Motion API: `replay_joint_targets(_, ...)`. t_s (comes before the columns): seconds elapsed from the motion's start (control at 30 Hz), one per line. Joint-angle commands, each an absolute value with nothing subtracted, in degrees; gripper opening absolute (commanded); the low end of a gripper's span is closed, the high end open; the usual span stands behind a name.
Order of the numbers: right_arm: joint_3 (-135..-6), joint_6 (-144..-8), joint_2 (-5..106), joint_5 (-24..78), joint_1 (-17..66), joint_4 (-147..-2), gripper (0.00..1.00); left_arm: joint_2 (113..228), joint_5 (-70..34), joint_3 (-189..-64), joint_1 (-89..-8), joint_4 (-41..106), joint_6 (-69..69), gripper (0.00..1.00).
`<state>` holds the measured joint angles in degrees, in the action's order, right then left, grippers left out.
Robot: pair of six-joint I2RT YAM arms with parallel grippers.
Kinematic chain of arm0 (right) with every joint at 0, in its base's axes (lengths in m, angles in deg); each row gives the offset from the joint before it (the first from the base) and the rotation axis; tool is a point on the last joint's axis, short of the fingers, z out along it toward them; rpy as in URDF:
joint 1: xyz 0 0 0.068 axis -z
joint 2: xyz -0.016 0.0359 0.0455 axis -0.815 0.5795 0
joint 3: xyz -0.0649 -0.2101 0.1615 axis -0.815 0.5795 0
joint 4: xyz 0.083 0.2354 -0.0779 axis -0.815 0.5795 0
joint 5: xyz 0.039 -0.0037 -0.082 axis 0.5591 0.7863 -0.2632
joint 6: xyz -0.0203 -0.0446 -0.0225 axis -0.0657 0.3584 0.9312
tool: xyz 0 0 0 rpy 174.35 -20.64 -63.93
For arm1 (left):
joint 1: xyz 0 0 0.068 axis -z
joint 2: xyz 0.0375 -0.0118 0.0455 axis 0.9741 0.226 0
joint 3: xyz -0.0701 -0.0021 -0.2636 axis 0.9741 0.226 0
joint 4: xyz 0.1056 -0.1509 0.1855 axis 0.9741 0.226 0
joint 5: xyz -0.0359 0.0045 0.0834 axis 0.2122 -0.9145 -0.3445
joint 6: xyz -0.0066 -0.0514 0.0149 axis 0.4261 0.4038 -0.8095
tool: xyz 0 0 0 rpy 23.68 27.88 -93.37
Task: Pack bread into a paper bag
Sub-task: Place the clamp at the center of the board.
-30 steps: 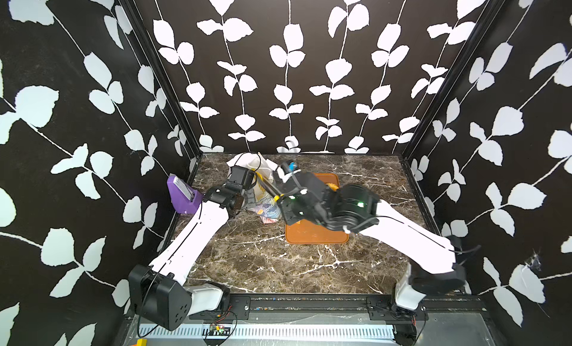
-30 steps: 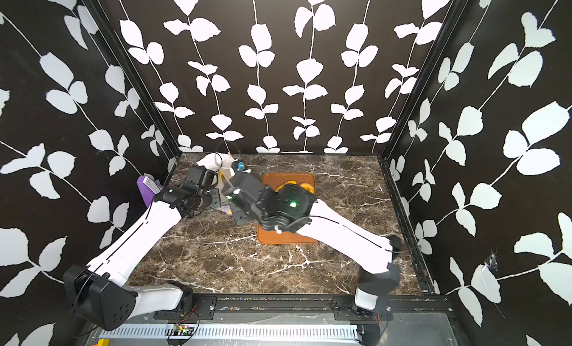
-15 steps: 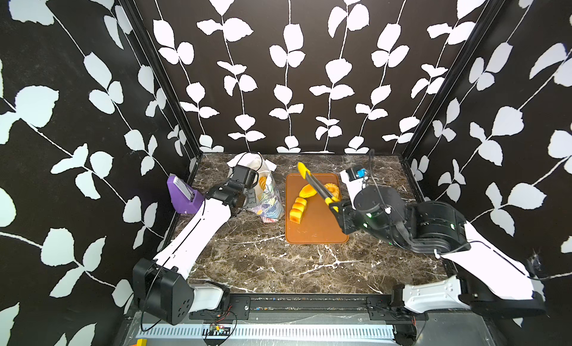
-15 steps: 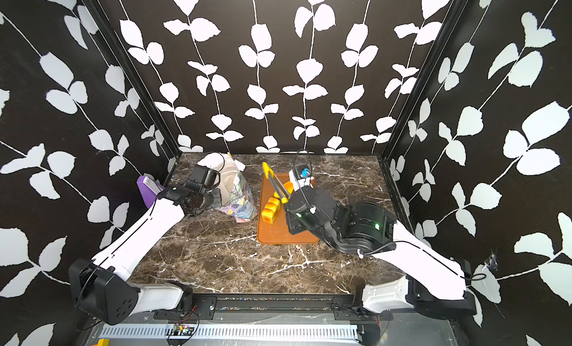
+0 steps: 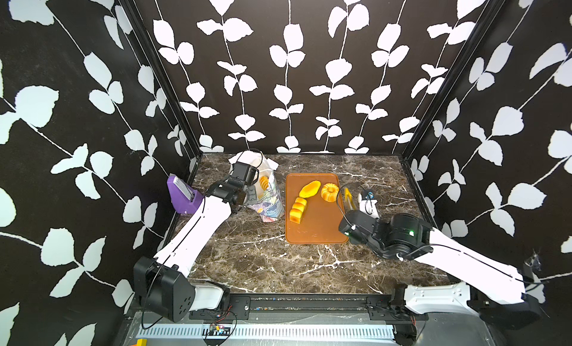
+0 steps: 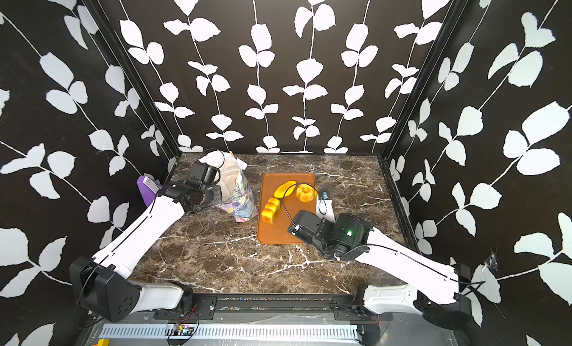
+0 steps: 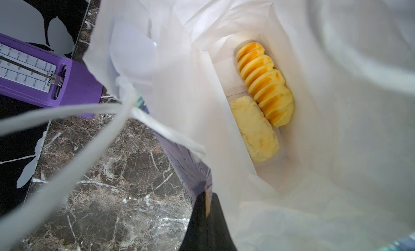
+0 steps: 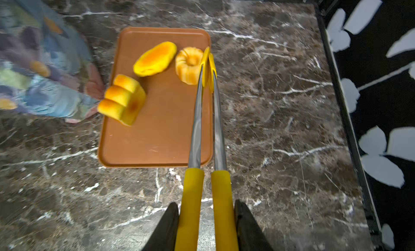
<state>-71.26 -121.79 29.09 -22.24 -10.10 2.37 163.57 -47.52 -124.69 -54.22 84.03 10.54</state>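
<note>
Right claw (image 8: 206, 218) pinches the tongs (image 8: 196, 126), empty tips just beside the ring bun (image 8: 188, 65) on the tray (image 8: 157, 144) ahead. Left claw (image 7: 205, 207) pinches the rim of the paper bag (image 7: 336, 137), two loaves (image 7: 265, 83) inside. Step in hand, probably: fetching the next bread; the tongs must spread around it.

Bag (image 5: 271, 203) (loaves (image 7: 265, 83) inside) left of tray (image 5: 318, 225)

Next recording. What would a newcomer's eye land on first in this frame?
On the brown tray mid-table lie a glossy yellow oval bun, ring-shaped bundt and segmented loaf. The right gripper clamps yellow-tipped tongs, tips beside the bundt. Left of the tray, the left gripper pinches the paper bag rim open, two long loaves inside.
</note>
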Motion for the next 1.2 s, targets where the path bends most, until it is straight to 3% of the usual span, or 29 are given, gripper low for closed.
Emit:
replay_joint_targets(0.0,-67.53,-133.06,28.26,-28.36,-7.87,8.53,0.00,162.73,-47.74,-125.37,-54.25,85.65,11.08,0.00)
replay_joint_targets(0.1,-64.15,-133.24,29.55,-26.48,-5.17,7.45,0.00,162.73,-47.65,-125.39,-54.27,85.91,11.18,0.00)
replay_joint_targets(0.43,-43.65,-134.16,28.70,-12.92,2.23,-15.76,0.00,163.53,-48.41,-129.66,-54.26,88.28,10.47,0.00)
replay_joint_targets(0.77,-40.08,-139.48,36.00,-5.28,4.23,-23.52,0.00,163.49,-47.65,-131.23,-54.21,88.49,10.20,0.00)
replay_joint_targets(1.17,-29.49,-142.78,38.40,4.92,12.70,-33.57,0.00,162.26,-47.41,-130.44,-54.27,89.43,9.70,0.00)
